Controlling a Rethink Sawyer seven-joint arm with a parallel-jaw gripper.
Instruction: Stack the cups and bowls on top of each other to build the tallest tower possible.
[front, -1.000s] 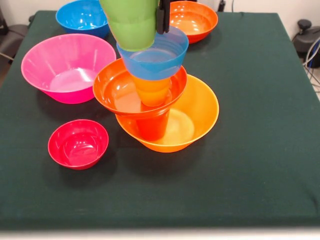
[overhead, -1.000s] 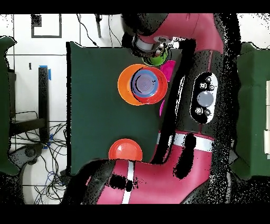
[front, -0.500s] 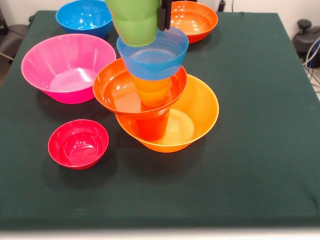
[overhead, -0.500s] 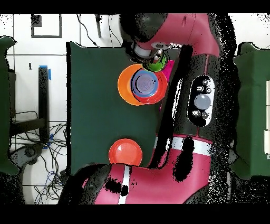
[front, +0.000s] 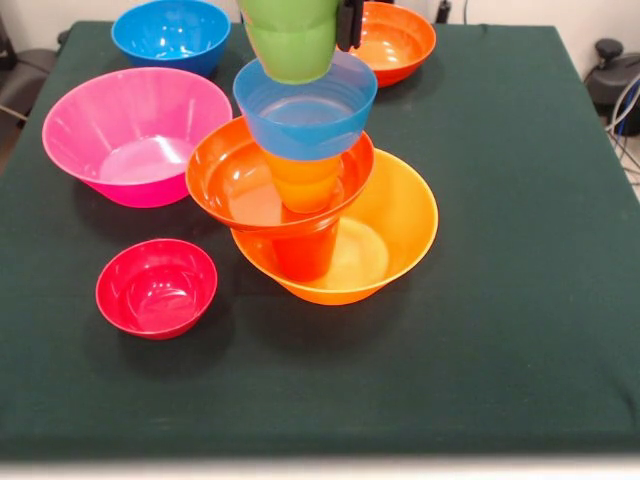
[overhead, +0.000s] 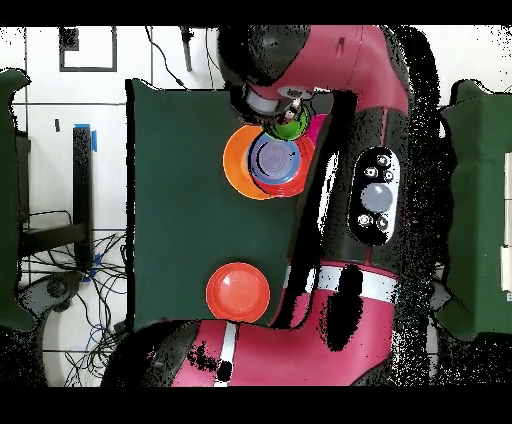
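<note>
Green cup (front: 291, 40) shifted over blue bowl (front: 305, 108) | arm descends from above | claw (front: 349, 22) clamped on cup

No writing, label, brand mark or number can be read in either view. The bowls, the cups and the dark green table (front: 520, 300) carry no lettering, and the red and black arm (overhead: 375, 190) shows only round buttons on its panel, with no legible marking.
</note>
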